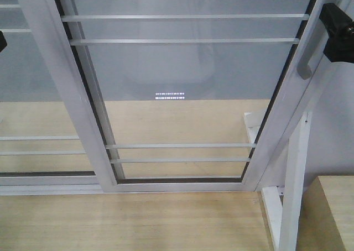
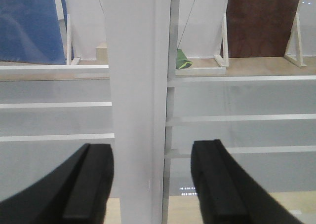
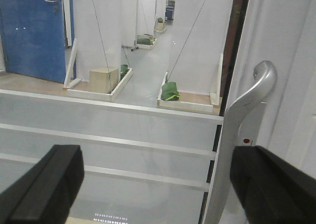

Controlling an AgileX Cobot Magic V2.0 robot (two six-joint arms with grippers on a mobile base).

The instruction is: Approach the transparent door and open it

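The transparent door [image 1: 182,68] fills the front view, a glass panel in a white frame with thin horizontal bars. Its curved grey handle [image 1: 310,49] is on the right stile. My right gripper [image 1: 338,32] hangs just right of that handle. In the right wrist view the right gripper [image 3: 158,184] is open, and the handle [image 3: 247,110] rises inside the gap close to the right finger [image 3: 271,184], apart from it. My left gripper [image 2: 153,182] is open too, its black fingers [image 2: 89,184] straddling a wide white frame post [image 2: 136,100] without touching it.
A fixed glass panel [image 1: 33,96] lies to the left behind a slanted white post [image 1: 55,74]. A white wooden brace [image 1: 293,179] and a wooden box [image 1: 332,212] stand at the lower right on the wood floor. Beyond the glass are a blue door [image 3: 34,31] and white pillars.
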